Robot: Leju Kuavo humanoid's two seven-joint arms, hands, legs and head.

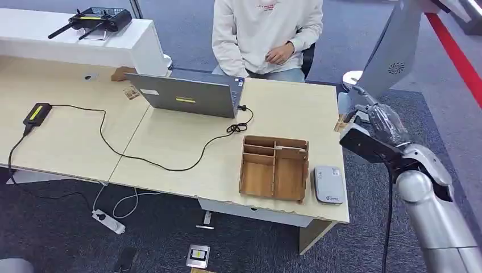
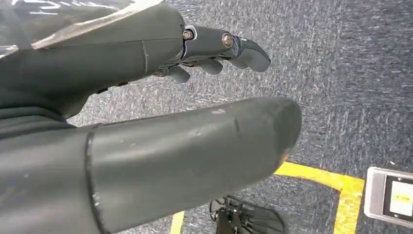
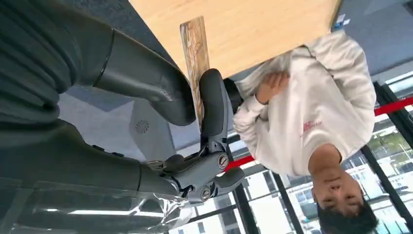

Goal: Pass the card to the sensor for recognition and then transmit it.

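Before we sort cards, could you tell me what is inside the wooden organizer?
The wooden organizer shows bare compartments; nothing is visible inside. Its near wall hides a strip of the floor.

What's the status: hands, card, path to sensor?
Right hand pinches thin patterned card off table's right edge. Left hand open over carpet. Grey rectangular sensor unobstructed, beside wooden organizer.

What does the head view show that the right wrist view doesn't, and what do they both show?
Head view alone: the laptop, the wooden organizer, the small grey sensor at the desk's near right corner, and a black cable across the desk.

Right wrist view alone: the card seen close, pinched between the right hand's thumb and a dark finger, plus windows behind.

Both: the right hand, the desk and the seated person in a white sweatshirt.
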